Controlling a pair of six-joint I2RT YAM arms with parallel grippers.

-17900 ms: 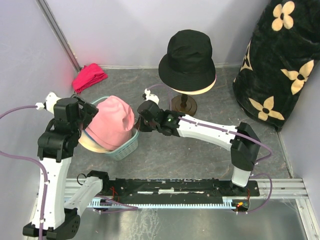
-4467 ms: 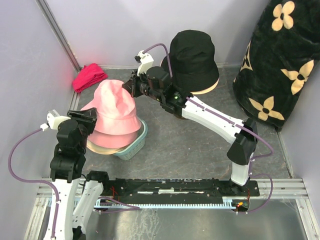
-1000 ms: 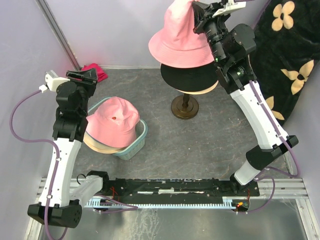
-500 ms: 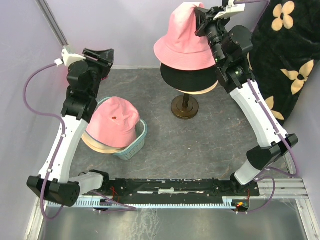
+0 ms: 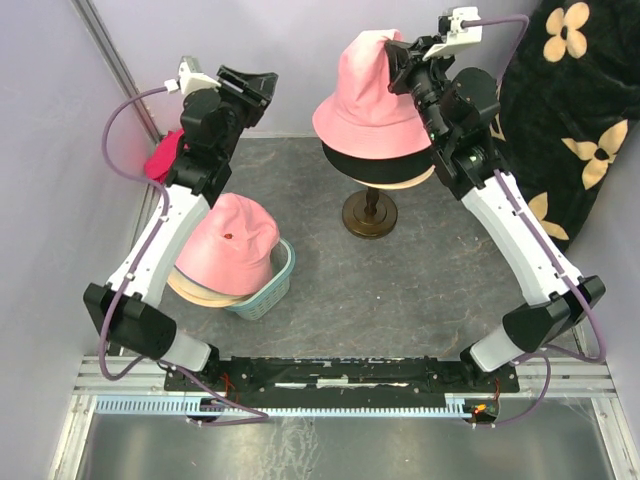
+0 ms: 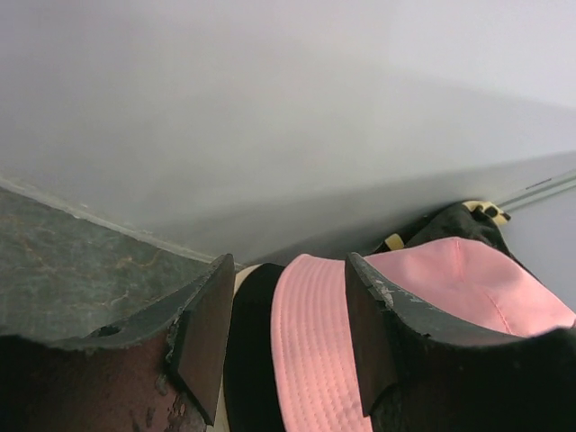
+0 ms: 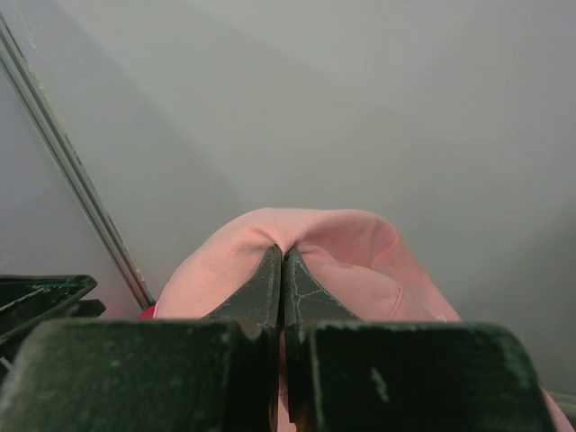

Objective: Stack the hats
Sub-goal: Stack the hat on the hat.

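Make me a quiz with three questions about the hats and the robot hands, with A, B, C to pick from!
1. Where does the lower pink hat sit? A on a chair; B in the teal basket; C on a shelf.
2. How many pink hats show from above? A one; B two; C four.
3. What is the right gripper doing? A pinching the upper pink hat by its crown; B hanging open and empty; C holding the basket.

Answers:
1 B, the teal rim shows around its brim.
2 B, one sits in the basket and one is above the black hat.
3 A, the right wrist view shows its fingers shut on pink fabric.
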